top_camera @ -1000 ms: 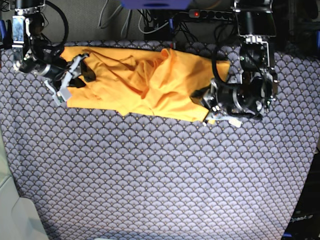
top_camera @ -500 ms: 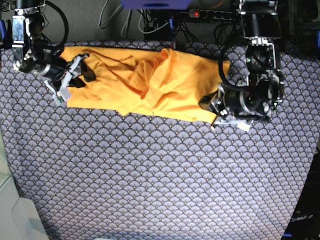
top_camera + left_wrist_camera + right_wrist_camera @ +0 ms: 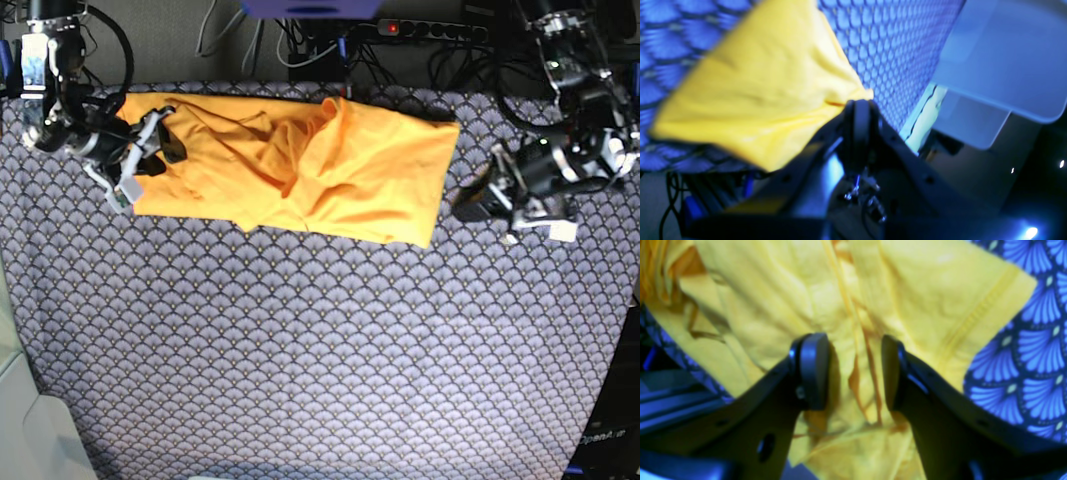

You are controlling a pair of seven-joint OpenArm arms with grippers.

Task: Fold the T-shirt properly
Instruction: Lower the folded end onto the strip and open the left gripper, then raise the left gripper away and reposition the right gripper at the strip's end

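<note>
1 yellow-orange T-shirt [image 3: 300,170] lies on a table covered with a grey scallop-patterned cloth [image 3: 300,350]. In the base view it sits in the upper part of the frame. Its long axis runs left to right, from the upper left toward the upper right of centre. The right end is a straight, smooth edge slanting down to a pointed lower corner. The middle is rumpled, with folds bunched near the top centre. The left end is creased and partly covered by an arm.

2 robot arms are in view. The right gripper [image 3: 150,150] is at the upper left of the base view, resting over the shirt's left end. Its wrist view shows the jaws standing well apart, with a wrinkled ridge of yellow fabric lying in the gap between the 2 black pads [image 3: 813,370]; the pads are not pressed together on it. A hemmed edge of the shirt shows at the upper right of that view, against blue-tinted cloth.

The left gripper [image 3: 470,205] is at the right of the base view, just beside the shirt's right edge but apart from it, over bare cloth. Its blurred wrist view shows the jaws closed together, with a corner of the shirt seen beyond the tips and nothing visibly clamped.

Cables and a blue object show behind the table at the top.
</note>
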